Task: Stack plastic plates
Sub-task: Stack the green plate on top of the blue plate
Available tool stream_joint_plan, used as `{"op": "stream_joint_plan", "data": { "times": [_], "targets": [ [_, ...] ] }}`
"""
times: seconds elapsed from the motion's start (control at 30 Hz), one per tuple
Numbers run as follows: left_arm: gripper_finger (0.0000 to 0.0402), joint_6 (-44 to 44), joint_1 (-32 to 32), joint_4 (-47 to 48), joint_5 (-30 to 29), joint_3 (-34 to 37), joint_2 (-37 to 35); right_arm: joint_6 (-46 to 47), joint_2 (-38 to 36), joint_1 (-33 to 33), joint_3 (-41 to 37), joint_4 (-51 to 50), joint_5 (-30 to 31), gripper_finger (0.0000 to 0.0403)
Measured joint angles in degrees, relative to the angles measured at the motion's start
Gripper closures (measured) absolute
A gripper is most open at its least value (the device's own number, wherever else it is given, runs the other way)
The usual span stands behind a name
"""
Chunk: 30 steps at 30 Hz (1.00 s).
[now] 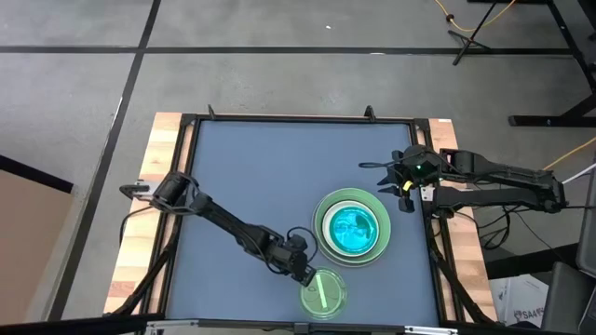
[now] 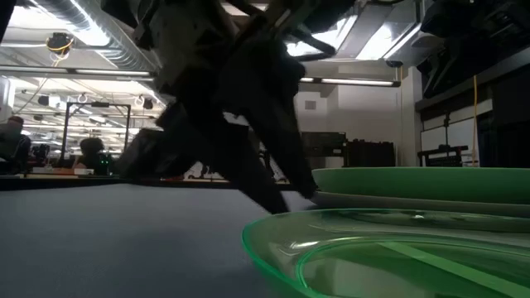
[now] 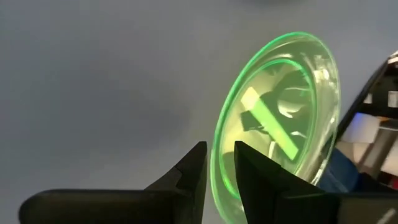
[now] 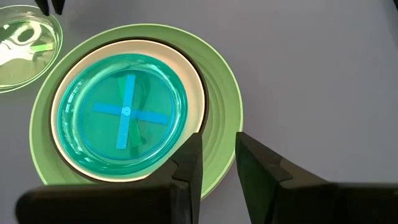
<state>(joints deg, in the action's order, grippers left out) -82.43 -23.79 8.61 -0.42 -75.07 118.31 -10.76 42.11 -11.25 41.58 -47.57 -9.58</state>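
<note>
A small translucent green plate [image 1: 323, 294] [image 3: 280, 118] [image 2: 397, 248] lies near the table's near edge. My left gripper [image 1: 305, 273] [image 3: 221, 165] is at its far-left rim, not yet shut on it. Just beyond stands a stack [image 1: 352, 226] [image 4: 124, 112]: a large light green plate [image 4: 221, 93] at the bottom, a thin black rim, a white plate [image 4: 189, 81], and a translucent blue plate [image 4: 124, 112] on top. My right gripper [image 1: 402, 191] [image 4: 219, 158] hovers over the stack's far-right edge. Its fingers are slightly apart and hold nothing. My left gripper has the small green plate's rim between its two parted fingers, one finger [image 3: 255, 168] inside the plate and one [image 3: 196, 168] outside. The fingers slant down from the table's left. In the low view the plate still rests on the table.
The table's left and far parts [image 1: 251, 167] are bare blue-grey mat, framed by a dark rail [image 1: 298, 119]. The stack stands close to the green plate's far side. In the low view, people sit far off in the room beyond the table [image 2: 16, 141].
</note>
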Motion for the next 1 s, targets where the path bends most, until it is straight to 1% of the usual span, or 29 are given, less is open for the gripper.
{"op": "stream_joint_plan", "data": {
  "times": [0.17,0.5,1.0],
  "targets": [
    [0.0328,-0.8,-0.2,-1.9,1.5,-0.1,1.5,0.0,0.0,0.0,0.0,0.0,0.0,0.0316],
    [0.0328,-1.2,-0.3,-4.9,2.5,-0.1,3.1,0.0,0.0,0.0,0.0,0.0,0.0,0.0316],
    [0.0330,-1.0,-0.3,-5.8,1.2,-0.1,3.2,0.0,0.0,0.0,0.0,0.0,0.0,0.0316]
  ]
}}
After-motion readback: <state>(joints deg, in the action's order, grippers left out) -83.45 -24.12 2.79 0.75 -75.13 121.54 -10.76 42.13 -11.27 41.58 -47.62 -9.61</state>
